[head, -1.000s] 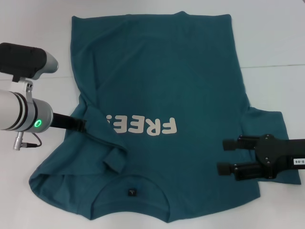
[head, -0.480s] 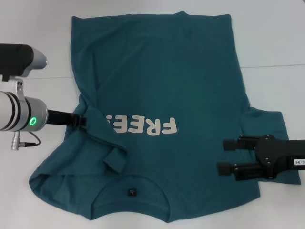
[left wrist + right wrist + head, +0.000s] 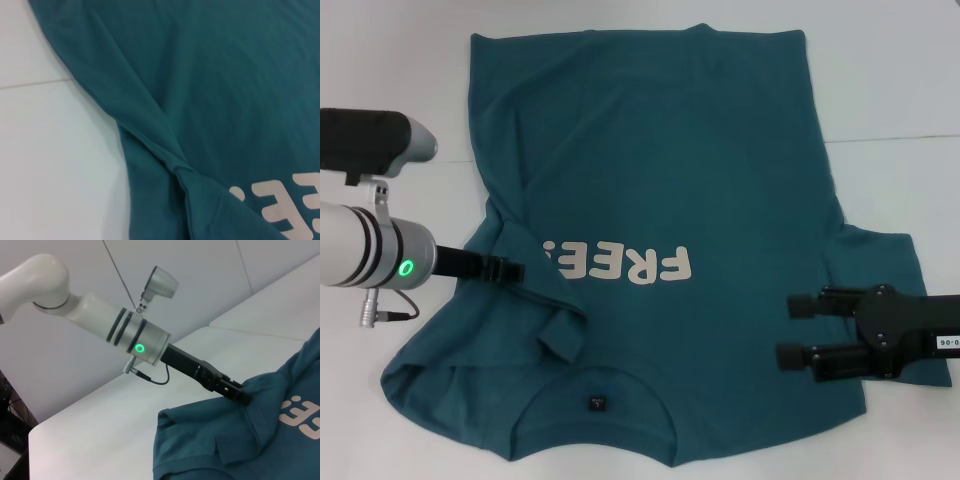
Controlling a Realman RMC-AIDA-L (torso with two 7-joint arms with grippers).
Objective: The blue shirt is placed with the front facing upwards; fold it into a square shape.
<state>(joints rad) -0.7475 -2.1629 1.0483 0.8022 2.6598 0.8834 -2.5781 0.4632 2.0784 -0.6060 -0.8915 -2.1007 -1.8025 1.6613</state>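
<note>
Your left claw [image 3: 517, 271] was at the shirt's left edge, its black fingers half open at a raised fold of cloth just beside the start of the white lettering [image 3: 620, 264]. From the right wrist camera you could see the same claw [image 3: 243, 395] at a lifted peak of fabric, with the cloth falling away from it in creases. The left wrist camera showed only a ridge of gathered shirt [image 3: 165, 145] running across the white table [image 3: 45, 165] toward the lettering [image 3: 290, 205]; the claw's own fingers were out of its sight.

Your right claw [image 3: 790, 330] was over the right sleeve, near the shirt's right edge, its two black fingers spread apart and pointing toward the middle of the shirt. You held nothing with it; whether the fingers touched the cloth, I cannot tell.

You had the shirt spread front up on the table [image 3: 890, 90], collar nearest the robot and hem farthest away. The small dark label [image 3: 596, 404] showed inside the collar. The left sleeve area was rumpled and bunched between the left claw and the collar, while the right sleeve lay flat.
</note>
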